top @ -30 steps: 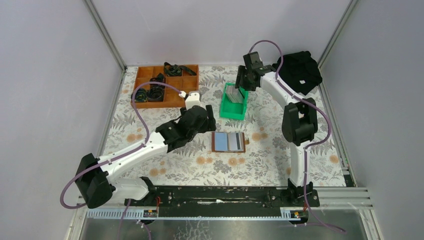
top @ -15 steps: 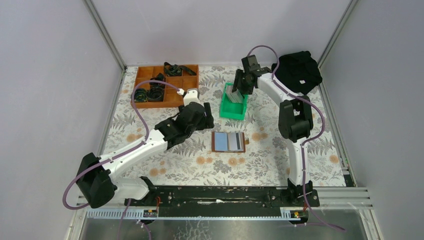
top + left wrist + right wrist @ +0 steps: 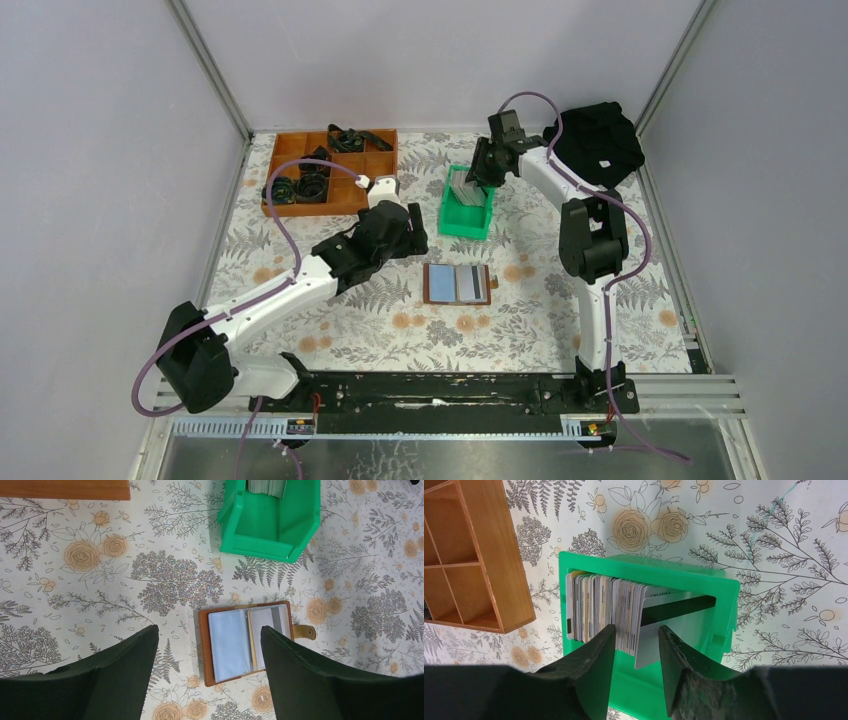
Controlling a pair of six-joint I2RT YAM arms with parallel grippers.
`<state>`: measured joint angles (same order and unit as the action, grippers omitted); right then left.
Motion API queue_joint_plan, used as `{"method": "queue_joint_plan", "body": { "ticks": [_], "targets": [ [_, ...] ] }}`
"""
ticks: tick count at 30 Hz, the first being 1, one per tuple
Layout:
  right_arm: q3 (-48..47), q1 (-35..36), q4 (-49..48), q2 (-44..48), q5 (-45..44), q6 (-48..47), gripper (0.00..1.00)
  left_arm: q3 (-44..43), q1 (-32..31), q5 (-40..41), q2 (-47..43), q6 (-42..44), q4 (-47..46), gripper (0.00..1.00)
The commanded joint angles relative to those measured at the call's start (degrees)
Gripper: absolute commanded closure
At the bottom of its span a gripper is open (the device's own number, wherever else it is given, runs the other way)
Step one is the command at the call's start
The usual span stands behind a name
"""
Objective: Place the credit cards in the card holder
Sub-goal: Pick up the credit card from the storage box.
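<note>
The credit cards (image 3: 604,605) stand on edge as a stack in a green bin (image 3: 724,605); the outermost grey card (image 3: 674,617), with a black stripe, leans away from the rest. My right gripper (image 3: 636,628) is down at the stack, jaws partly closed either side of its last few cards, with a gap still showing at the right finger. Seen from above, that gripper (image 3: 478,175) is over the bin (image 3: 466,222). The card holder (image 3: 245,642) lies open on the table, blue sleeve up. My left gripper (image 3: 209,630) hovers open above it, holding nothing.
A wooden compartment tray (image 3: 330,205) with black items stands at the back left, close to the bin. A black cloth (image 3: 600,140) lies in the back right corner. The open card holder (image 3: 458,284) is mid-table in front of the bin. Grey walls enclose the table.
My right gripper has come down and left onto the card stack, and its jaws have narrowed. The left arm has drawn back slightly to the left, still open.
</note>
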<state>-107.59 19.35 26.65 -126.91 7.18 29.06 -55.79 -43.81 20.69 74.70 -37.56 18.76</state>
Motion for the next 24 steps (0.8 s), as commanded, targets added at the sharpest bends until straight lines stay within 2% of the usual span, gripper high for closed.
{"method": "queue_joint_plan", "body": {
  "ticks": [1, 4, 10, 24],
  "targets": [
    [1.0, 0.0, -1.7, 0.6, 2.6, 1.4, 0.57, -0.2, 0.5, -0.6, 0.3, 1.1, -3.7, 0.18],
    [1.7, 0.0, -2.1, 0.9, 3.1, 1.7, 0.59, 0.1, 0.6, -0.8, 0.0, 1.0, -3.8, 0.18],
    [2.3, 0.1, -2.3, 1.3, 3.4, 2.0, 0.72, 0.5, 0.8, -0.8, -0.3, 1.0, -4.0, 0.18],
    [1.1, 0.0, -1.6, 2.9, 4.0, 2.0, 0.79, 0.6, 1.0, -1.4, 0.4, 0.1, -5.1, 0.18]
  ]
}}
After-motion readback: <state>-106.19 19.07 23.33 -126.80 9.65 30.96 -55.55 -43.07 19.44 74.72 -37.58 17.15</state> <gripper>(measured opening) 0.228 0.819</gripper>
